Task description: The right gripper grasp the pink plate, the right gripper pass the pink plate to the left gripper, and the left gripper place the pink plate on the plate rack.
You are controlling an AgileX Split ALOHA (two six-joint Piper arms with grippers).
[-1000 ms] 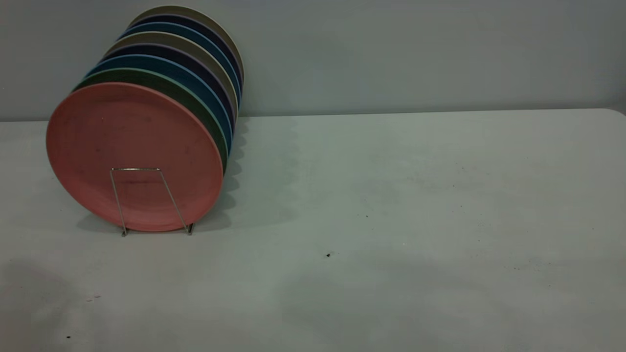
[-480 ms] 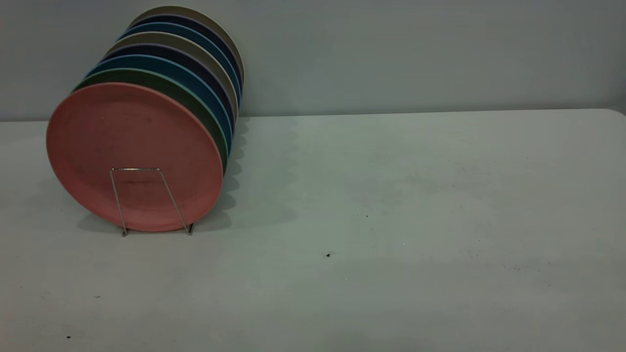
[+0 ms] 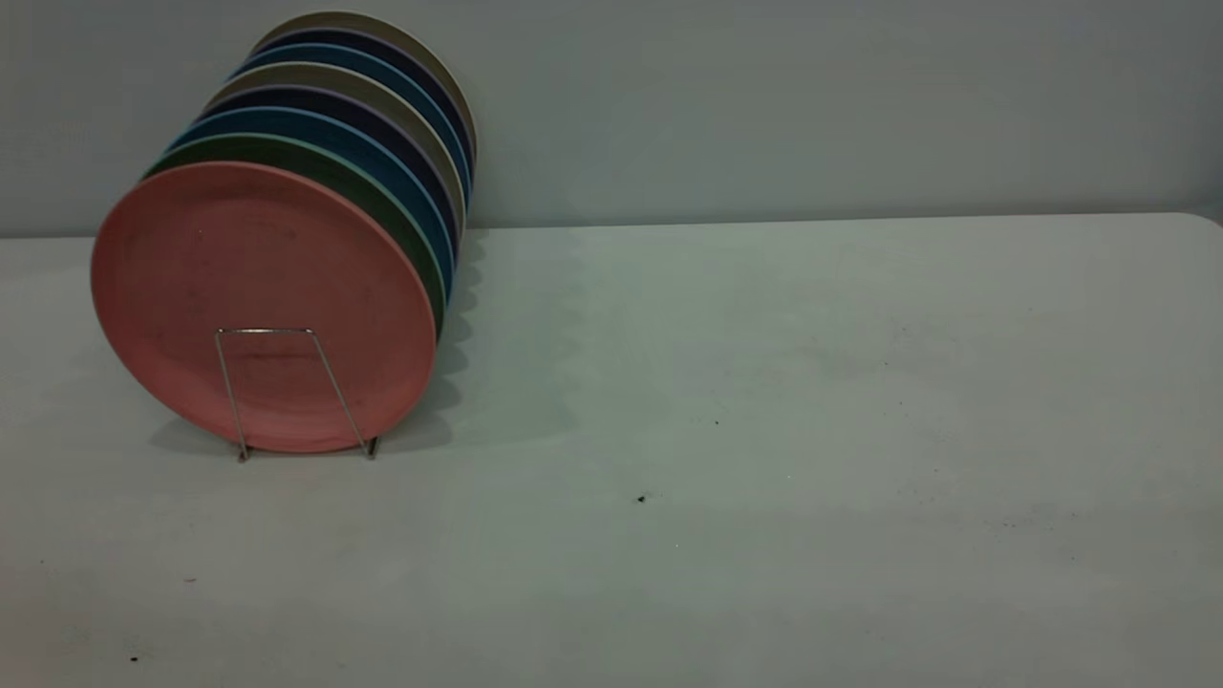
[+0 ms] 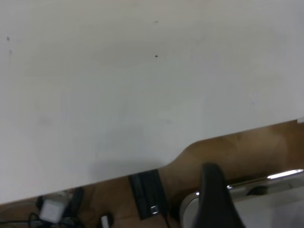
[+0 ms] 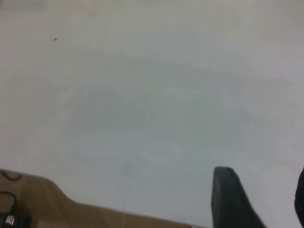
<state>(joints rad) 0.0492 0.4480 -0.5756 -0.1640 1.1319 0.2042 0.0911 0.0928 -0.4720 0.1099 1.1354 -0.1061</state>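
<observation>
**Plate rack.** One plate rack (image 3: pixel 263 331) stands on the bench (image 3: pixel 764 401), at the left of the exterior view. Only one of its wire loops shows — the front one, a trapezoid crossing the lower face of the foremost plate.

**Plates.** Eight plates stand on edge in the rack, leaning back in a row:
- one pink plate (image 3: pixel 258 277), foremost, its foot behind the front loop
- one green plate (image 3: pixel 387 196), directly behind the pink one
- two blue plates
- two dark navy plates
- two tan plates, one of them rearmost

**Grippers.** Neither gripper shows in the exterior view, and neither touches any plate.
- The right gripper (image 5: pixel 263 192) hangs above bare bench near its edge. Two fingers (image 5: pixel 230 199) show, partly spread — released, nothing between them.
- The left gripper (image 4: pixel 216 199) hangs over the bench edge, with brown floor and cables below. Only one dark prong of it shows, but it is released, not clenched.
</observation>
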